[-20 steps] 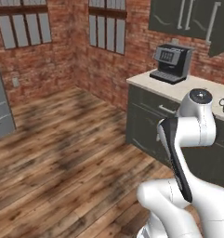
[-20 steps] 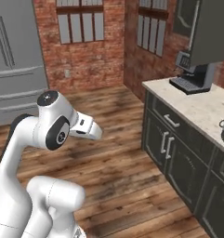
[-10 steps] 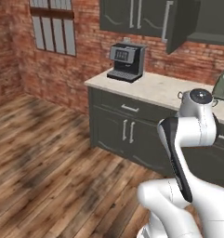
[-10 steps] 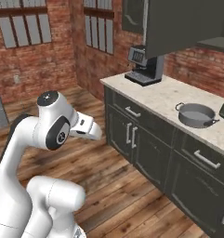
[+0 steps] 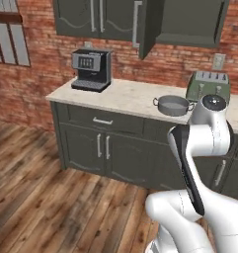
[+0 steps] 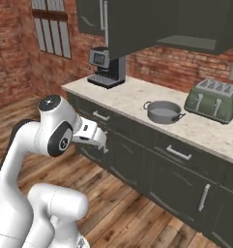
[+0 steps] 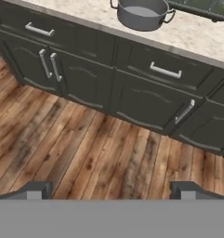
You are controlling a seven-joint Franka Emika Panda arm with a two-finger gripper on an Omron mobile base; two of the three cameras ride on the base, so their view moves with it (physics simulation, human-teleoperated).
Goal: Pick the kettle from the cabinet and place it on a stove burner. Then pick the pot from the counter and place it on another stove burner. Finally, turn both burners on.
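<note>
The grey pot (image 5: 173, 105) (image 6: 163, 111) (image 7: 141, 13) sits on the beige counter (image 5: 125, 96) (image 6: 137, 99) (image 7: 197, 35), left of a green toaster. Above it the dark wall cabinet (image 5: 189, 22) (image 6: 195, 29) stands with its door (image 6: 137, 24) swung open. The kettle and the stove burners are out of view. My gripper (image 6: 103, 144) (image 7: 111, 190) hangs open and holds nothing, in front of the lower cupboards and well short of the counter, over the wooden floor. Its fingertips (image 7: 36, 189) are wide apart.
A black coffee machine (image 5: 91, 69) (image 6: 107, 68) stands at the counter's left end. The green toaster (image 5: 208, 85) (image 6: 217, 99) is against the brick wall to the pot's right. Dark drawers and cupboard doors (image 7: 146, 93) run below the counter. Wooden floor (image 5: 51, 197) lies open to the left.
The whole picture has shifted as the base moved: the counter, pot, toaster and open cabinet now lie further left in view. The arm keeps its pose, gripper still open.
</note>
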